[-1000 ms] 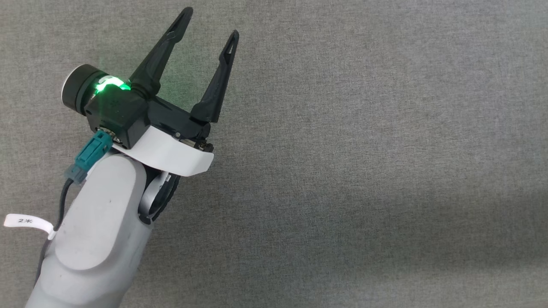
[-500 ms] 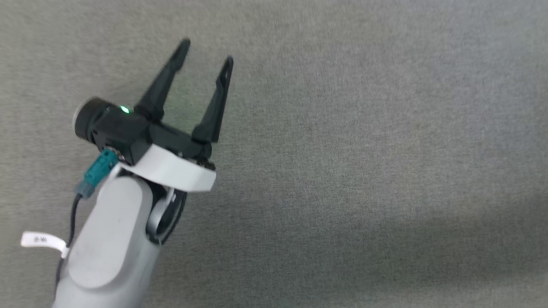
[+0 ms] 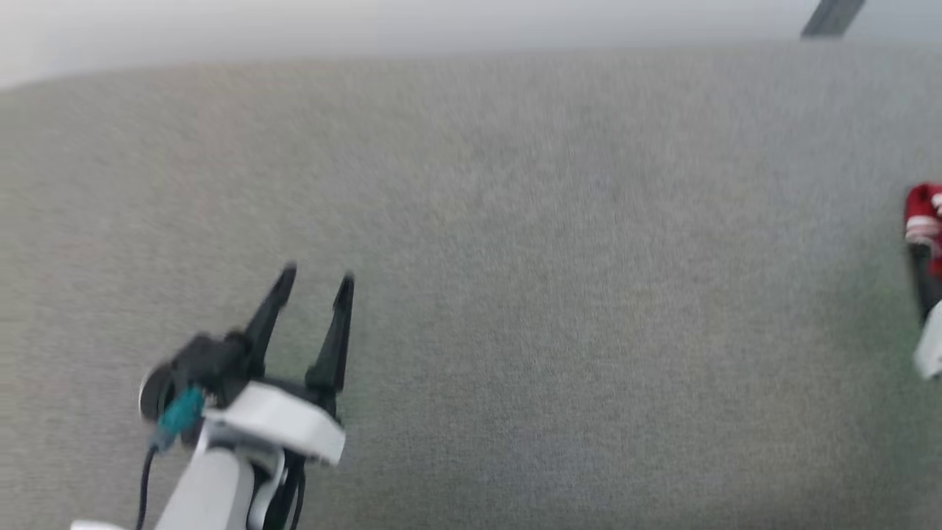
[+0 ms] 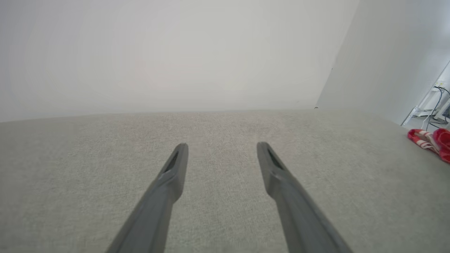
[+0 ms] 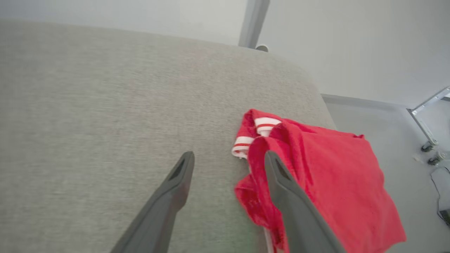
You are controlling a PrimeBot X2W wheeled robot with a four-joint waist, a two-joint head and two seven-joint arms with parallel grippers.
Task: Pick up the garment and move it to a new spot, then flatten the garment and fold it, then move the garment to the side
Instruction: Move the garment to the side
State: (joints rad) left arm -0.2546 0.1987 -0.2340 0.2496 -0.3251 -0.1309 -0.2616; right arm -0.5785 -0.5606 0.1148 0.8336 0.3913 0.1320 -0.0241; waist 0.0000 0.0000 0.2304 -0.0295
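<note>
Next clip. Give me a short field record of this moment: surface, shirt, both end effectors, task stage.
surface: grey fabric-covered table
red shirt: lies in a loosely folded bundle at the table's right edge, red-and-white striped trim showing
left end effector: open, above bare table, well away from the shirt
right end effector: open, at the shirt's near edge, nothing pinched between its fingers
task stage: shirt looks folded and set to the side; neither end effector grips it

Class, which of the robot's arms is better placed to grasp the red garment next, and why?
Right. The right gripper hovers open at the garment; the left gripper is far off across the grey surface.
</note>
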